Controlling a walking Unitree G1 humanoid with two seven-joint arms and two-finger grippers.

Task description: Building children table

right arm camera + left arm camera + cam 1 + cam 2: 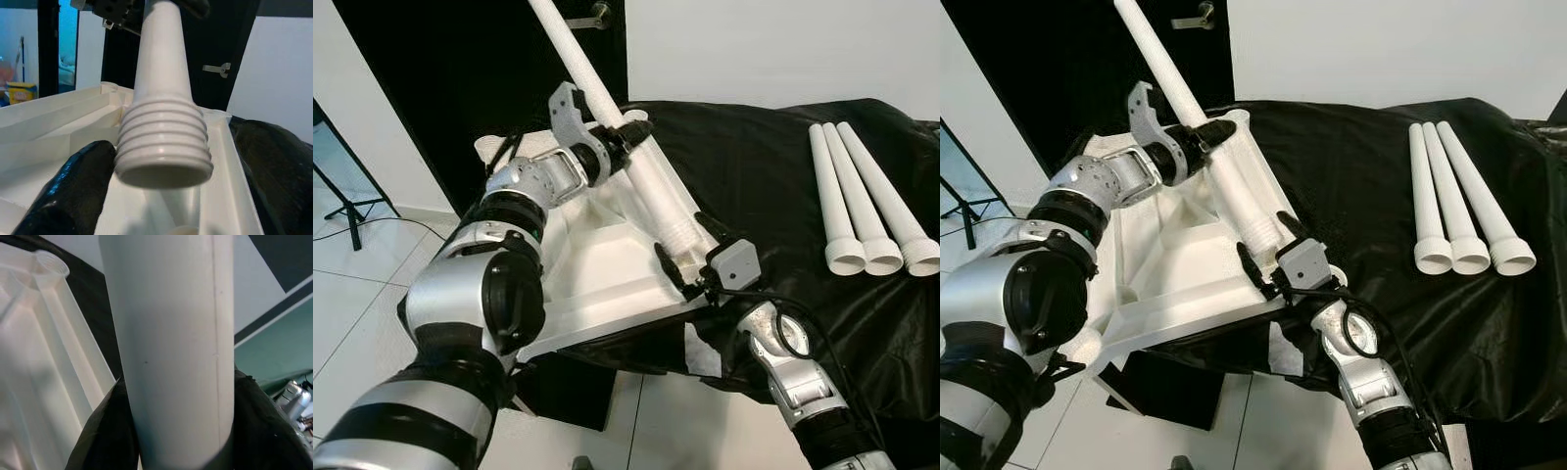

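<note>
meanwhile, only the left gripper holds one white leg [646,176] slanted over the upturned tabletop [597,274]
left gripper [625,137] clamps its shaft; right gripper [1268,257] is open around its threaded end; three legs [867,201] lie together on the black cloth [754,166]

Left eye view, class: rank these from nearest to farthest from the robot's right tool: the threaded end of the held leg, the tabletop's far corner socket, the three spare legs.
1. Threaded end of the held leg: just beside the right tool.
2. Far corner socket: up the upturned tabletop, beside the left tool.
3. Three spare legs: off to the right on the black cloth.
</note>
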